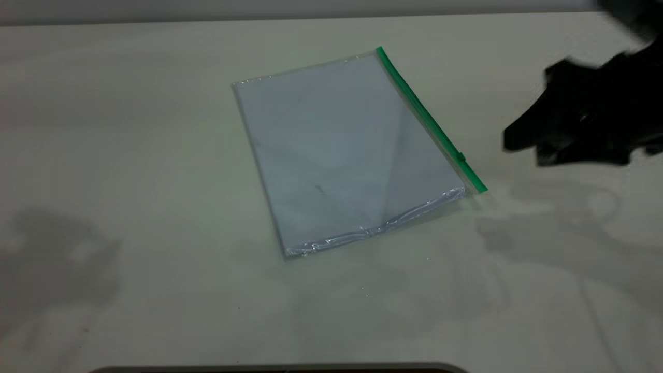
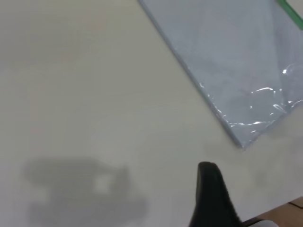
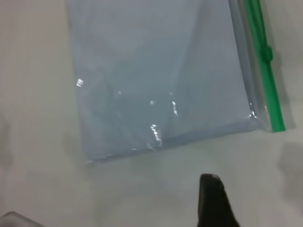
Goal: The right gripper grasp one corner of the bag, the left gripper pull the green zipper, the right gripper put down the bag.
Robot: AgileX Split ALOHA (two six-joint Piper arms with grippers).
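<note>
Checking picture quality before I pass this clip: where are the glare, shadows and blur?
Exterior view: glare glints on the bag's crinkled near seam, soft arm shadows lie on the table, and the right gripper is smeared. Left wrist view: a blocky shadow on the table. Right wrist view: small glints, green zipper slightly soft.

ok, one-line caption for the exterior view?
Bag flat on table, green zipper toward right gripper hovering beside it.

Place: looking like a lab test bench.
Evidence: a bare off-white table (image 1: 155,290) filling the frame; a black robot arm (image 1: 595,114) hanging at the upper right.
</note>
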